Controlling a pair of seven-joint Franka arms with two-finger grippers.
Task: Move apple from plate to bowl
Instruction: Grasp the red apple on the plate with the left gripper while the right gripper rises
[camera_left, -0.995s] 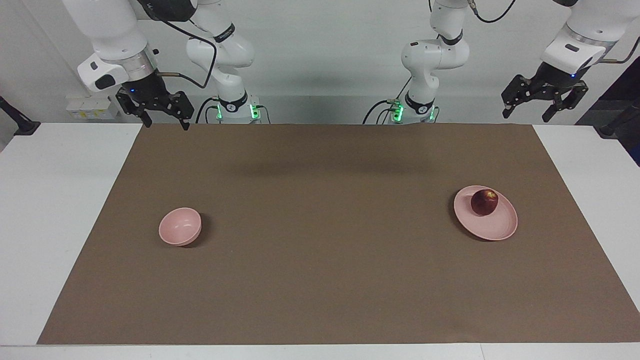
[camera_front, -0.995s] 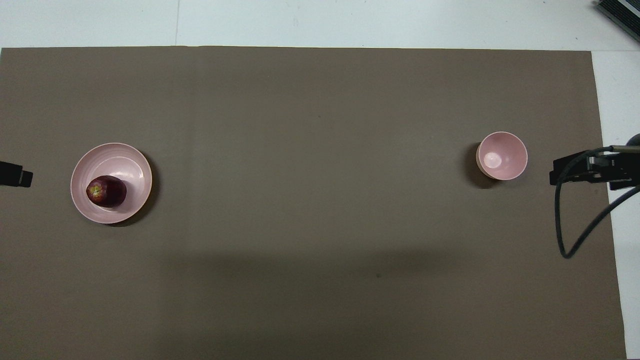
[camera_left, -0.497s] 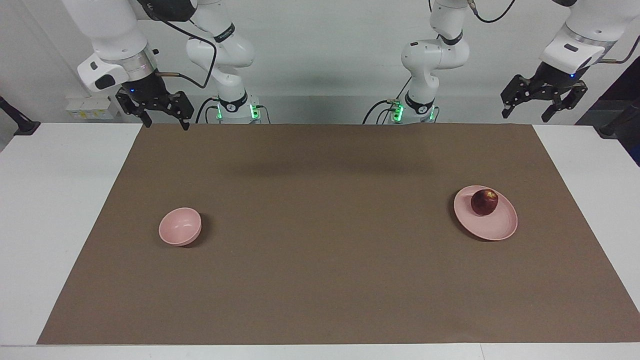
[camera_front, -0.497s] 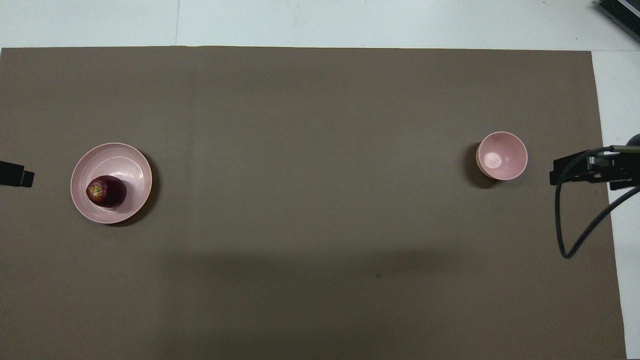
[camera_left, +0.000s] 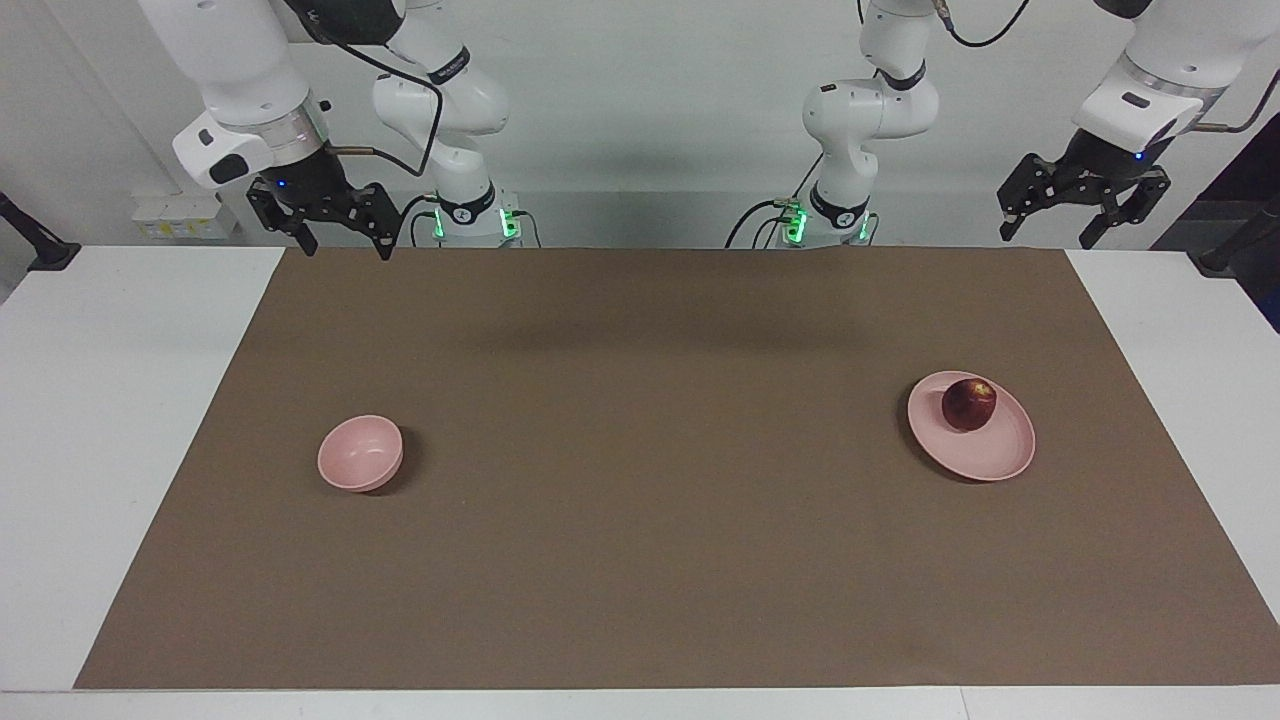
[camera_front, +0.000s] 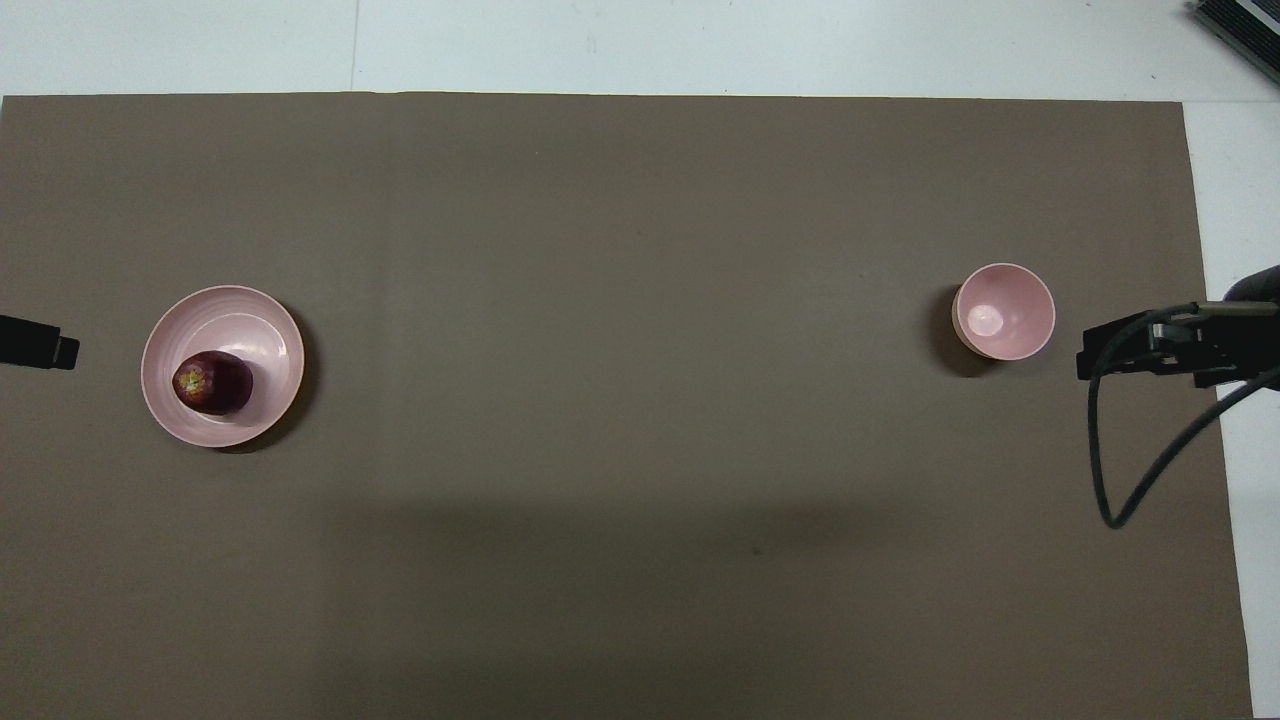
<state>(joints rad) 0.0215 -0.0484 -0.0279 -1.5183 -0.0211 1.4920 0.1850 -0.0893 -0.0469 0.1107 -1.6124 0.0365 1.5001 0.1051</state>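
An apple (camera_left: 968, 404) is sitting on a plate (camera_left: 990, 458) toward the left arm's end of the worktop (camera_left: 640, 560), resting off-centre at about the plate's eleven o'clock in the facing view, close to the rim on the side nearer the robots. The bowl (camera_left: 360, 453) is standing empty and upright well apart from it, toward the right arm's end, on the same brown mat (camera_left: 640, 600).

Neither thing is being touched. The left gripper (camera_left: 1080, 215) is hanging high over the mat's side edge at the left arm's end, up at roughly one o'clock from the plate in the facing view; its fingers are spread apart and holding nothing. The right gripper (camera_left: 345, 235) is hanging likewise over the mat's other side edge, at about eleven o'clock from the bowl, fingers also apart and empty.

With the apple lying on the left arm's side, that arm looks the likelier to make the pick, and the open fingers suit a reach down onto the fruit. The move itself is only just beginning.
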